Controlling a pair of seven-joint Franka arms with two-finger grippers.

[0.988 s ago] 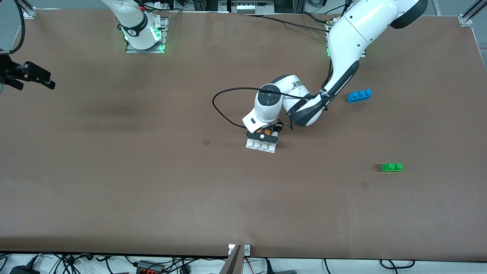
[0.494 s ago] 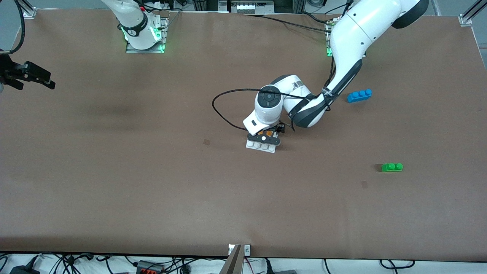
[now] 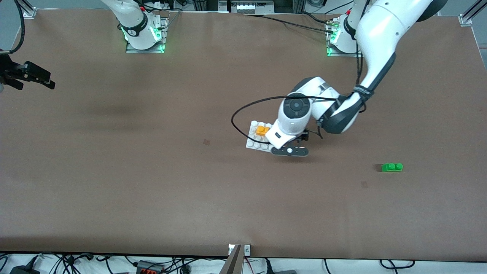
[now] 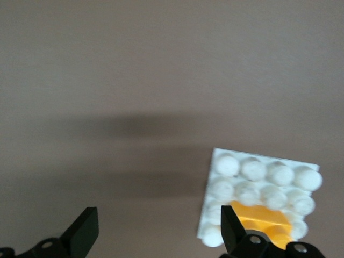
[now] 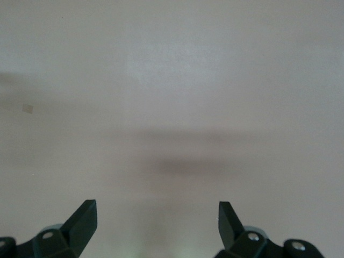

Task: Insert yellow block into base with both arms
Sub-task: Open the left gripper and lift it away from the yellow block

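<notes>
Block is sitting on the base, studs up, w/ nothing gripping it. Left jaws are standing wide and empty over the base's edge toward the left arm's end, part over bare tabletop. In the left wrist view the block is lying just beside one finger, outside the gap, not between the jaws; the base is filling that corner, and the other finger is hanging over plain tabletop.

Right jaws are also wide and empty, waiting over the tabletop edge at the right arm's end, well apart from the base. Right wrist view is showing only bare surface btwn the fingers.

Judging by this, the insert looks done and the step in hand is the retreat. To do it well: go straight up and clear first, jaws wide, so neither finger is clipping the block or dragging the base. Whether the block is pressed fully home I cannot tell; it looks level from the front, but a seam isn't visible. If it needs a final push, bring the jaws back over the studs and press down evenly, w/ the right arm steadying the base, since it is lying loose and may skate.
</notes>
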